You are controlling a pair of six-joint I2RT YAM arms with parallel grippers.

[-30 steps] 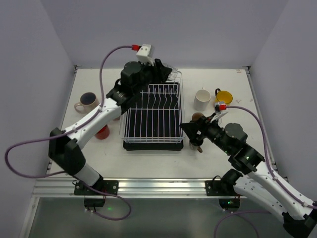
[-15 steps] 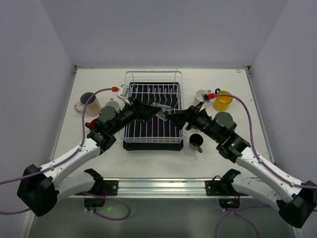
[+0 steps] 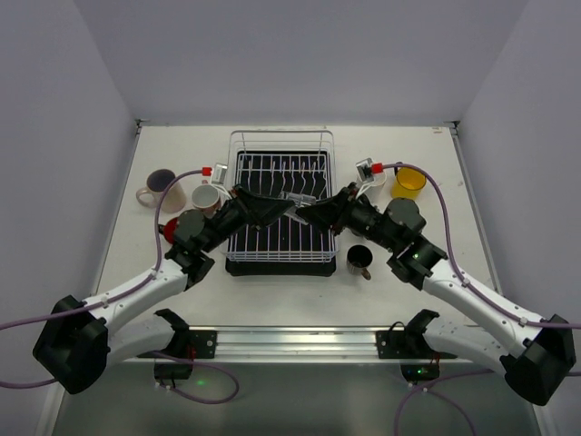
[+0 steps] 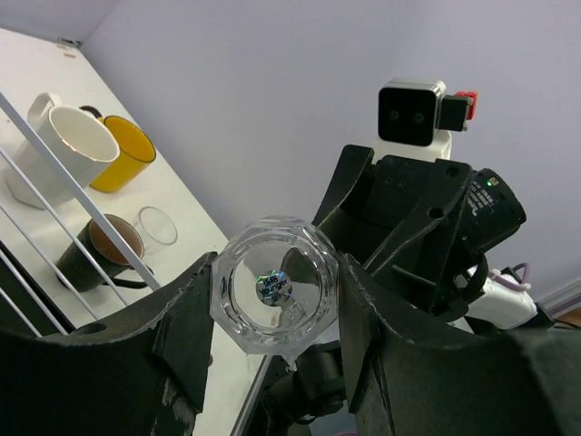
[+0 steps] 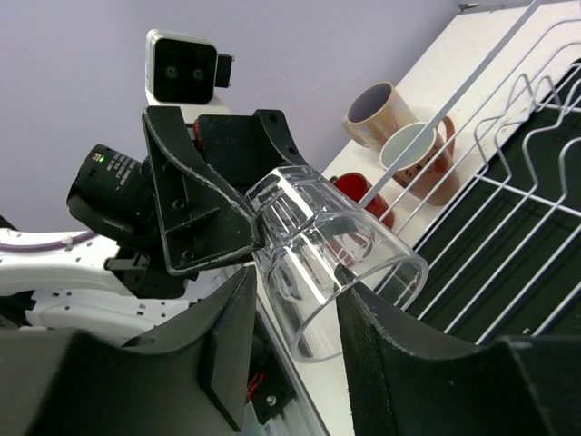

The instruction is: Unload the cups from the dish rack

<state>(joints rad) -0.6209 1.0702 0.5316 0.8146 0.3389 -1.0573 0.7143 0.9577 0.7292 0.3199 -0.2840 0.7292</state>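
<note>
A clear glass (image 3: 296,203) hangs over the dish rack (image 3: 280,134), between both grippers. My left gripper (image 3: 287,205) is shut on its thick base (image 4: 277,295). My right gripper (image 3: 306,214) is open, its fingers either side of the glass's mouth end (image 5: 338,265), with a gap at one finger. To the right of the rack stand a dark cup (image 3: 359,259), a white mug (image 3: 368,174), a yellow cup (image 3: 408,182) and a small clear glass (image 4: 156,225). On the left are a beige mug (image 3: 162,186), a white-and-pink cup (image 3: 206,197) and a red cup (image 3: 171,227).
The rack's wire prongs (image 5: 508,163) and black tray lie right under the two grippers. White walls close in the table at the back and both sides. The clear glass fills the middle of the right wrist view.
A second ago my left gripper was at the rack's far end and my right gripper by the dark cup. Both have come together over the rack with the glass between them.
</note>
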